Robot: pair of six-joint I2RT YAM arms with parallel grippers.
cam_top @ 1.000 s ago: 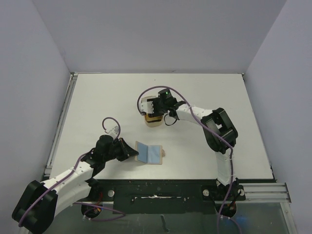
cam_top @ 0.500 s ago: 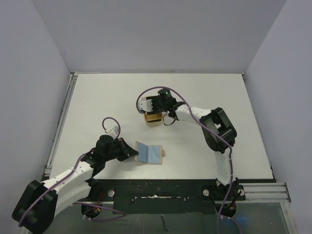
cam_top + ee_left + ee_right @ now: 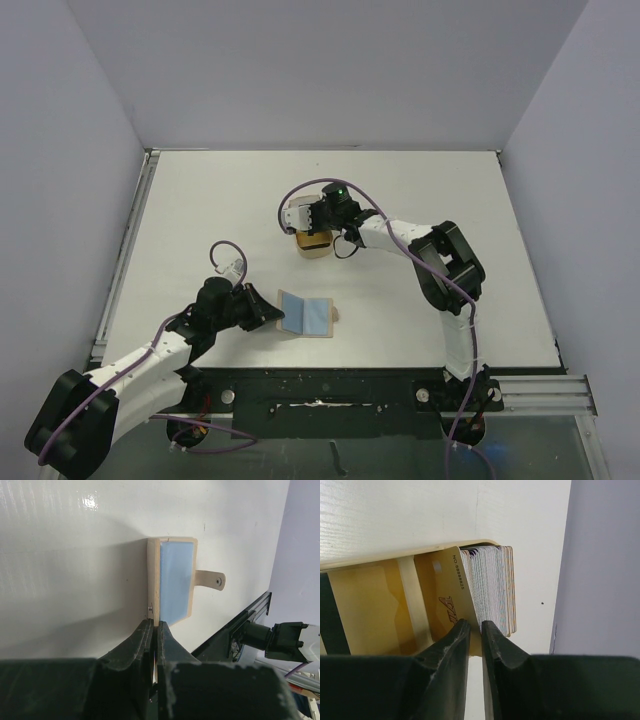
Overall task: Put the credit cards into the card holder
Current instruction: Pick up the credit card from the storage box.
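Observation:
The card holder (image 3: 308,316) lies open near the table's front, tan outside and light blue inside, strap tab (image 3: 337,316) to the right. My left gripper (image 3: 272,314) is shut on its left edge. In the left wrist view that gripper (image 3: 155,625) pinches the card holder (image 3: 175,577) by its tan rim. Farther back, my right gripper (image 3: 310,234) reaches into a tan tray (image 3: 314,251). In the right wrist view a stack of credit cards (image 3: 492,587) stands on edge there. A gold card (image 3: 445,587) leans off the stack, its lower corner pinched by my right gripper (image 3: 475,626).
The tan tray's raised rim (image 3: 370,562) runs left of the cards, and a dark stripe (image 3: 330,615) shows at the far left. The grey wall (image 3: 600,580) rises just beyond the tray. A black rail (image 3: 330,385) lines the table's near edge.
The right jaws have narrowed onto the gold card, and that gripper has shifted slightly left over the tray. The left arm and the card holder have not moved.

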